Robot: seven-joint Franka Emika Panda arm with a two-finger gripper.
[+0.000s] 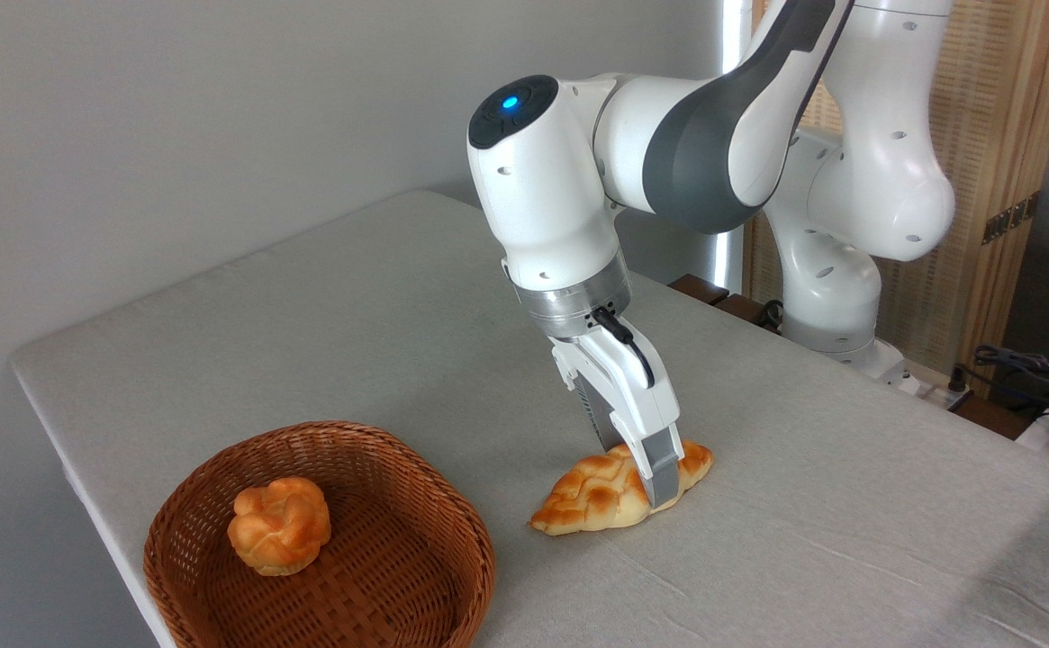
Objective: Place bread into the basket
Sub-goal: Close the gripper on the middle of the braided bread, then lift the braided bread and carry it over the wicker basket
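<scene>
The long braided bread [583, 498] lies on the grey tablecloth, right of the basket [326, 432]. My gripper [634, 463] is down over the loaf's right half, open, its fingers straddling the loaf. The near finger [662, 472] stands against the front side, reaching almost to the cloth. The far finger is mostly hidden behind the loaf and the gripper body. The bread still rests on the table. The wicker basket sits at the table's front left corner.
A small round knotted bun [278, 525] lies inside the basket at its left. The table's left edge [65, 468] runs close by the basket. The arm's base [835, 297] stands at the back right, with cables [1028, 369] beyond it.
</scene>
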